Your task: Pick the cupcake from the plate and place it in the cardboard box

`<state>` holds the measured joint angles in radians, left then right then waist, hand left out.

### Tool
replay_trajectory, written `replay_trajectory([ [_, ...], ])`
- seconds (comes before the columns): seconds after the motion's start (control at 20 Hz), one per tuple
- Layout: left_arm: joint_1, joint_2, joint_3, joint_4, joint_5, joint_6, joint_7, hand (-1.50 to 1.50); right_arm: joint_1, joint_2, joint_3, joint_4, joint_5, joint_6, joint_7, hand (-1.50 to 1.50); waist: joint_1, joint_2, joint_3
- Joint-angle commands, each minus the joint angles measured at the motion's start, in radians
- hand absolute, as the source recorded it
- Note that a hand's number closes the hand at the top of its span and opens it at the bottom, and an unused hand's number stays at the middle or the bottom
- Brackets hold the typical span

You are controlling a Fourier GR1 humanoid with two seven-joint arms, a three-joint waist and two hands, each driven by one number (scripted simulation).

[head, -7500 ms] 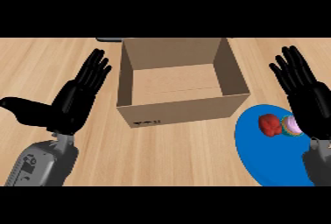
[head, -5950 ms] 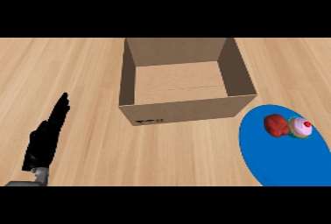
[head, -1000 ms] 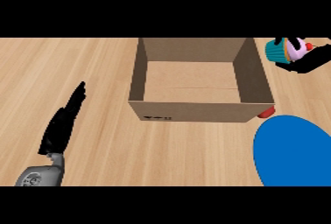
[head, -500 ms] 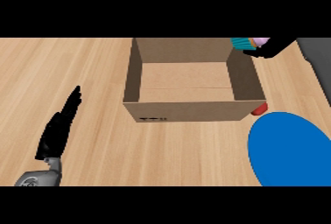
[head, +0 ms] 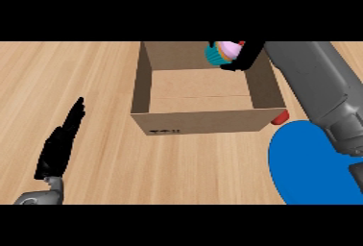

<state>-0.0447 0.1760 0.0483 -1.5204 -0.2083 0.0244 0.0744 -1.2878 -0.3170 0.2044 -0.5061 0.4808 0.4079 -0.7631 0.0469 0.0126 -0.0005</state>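
Pink-frosted cupcake (head: 225,52) sits pinched in my right robot hand (head: 245,57) above the cardboard box's (head: 205,120) far side, ready to lower; my left robot hand (head: 62,141) rests flat.

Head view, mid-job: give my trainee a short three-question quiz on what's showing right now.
1. True or false: the cupcake sits on the blue plate.
2. Which robot hand holds the cupcake? A) left B) right
3. Fill in: the red item lies beside the cardboard box, at the plate's ____ edge.

Key: 1 false, it is held over the box's far side. 2 B, the right robot hand; the left robot hand rests open. 3 far.
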Motion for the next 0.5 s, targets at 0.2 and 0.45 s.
replay_trajectory([
  [0.2,0.020,-0.007,-0.002,-0.024,0.003,-0.005,0.019,0.00,-0.015,0.180,0.086,0.124,0.109,-0.070,0.024,1.50,-0.008,-0.002,0.000],
  [0.45,-0.021,-0.011,0.006,-0.020,-0.001,0.003,0.047,0.00,-0.011,0.268,0.061,0.223,0.113,-0.106,0.074,-1.50,-0.010,0.000,0.000],
])
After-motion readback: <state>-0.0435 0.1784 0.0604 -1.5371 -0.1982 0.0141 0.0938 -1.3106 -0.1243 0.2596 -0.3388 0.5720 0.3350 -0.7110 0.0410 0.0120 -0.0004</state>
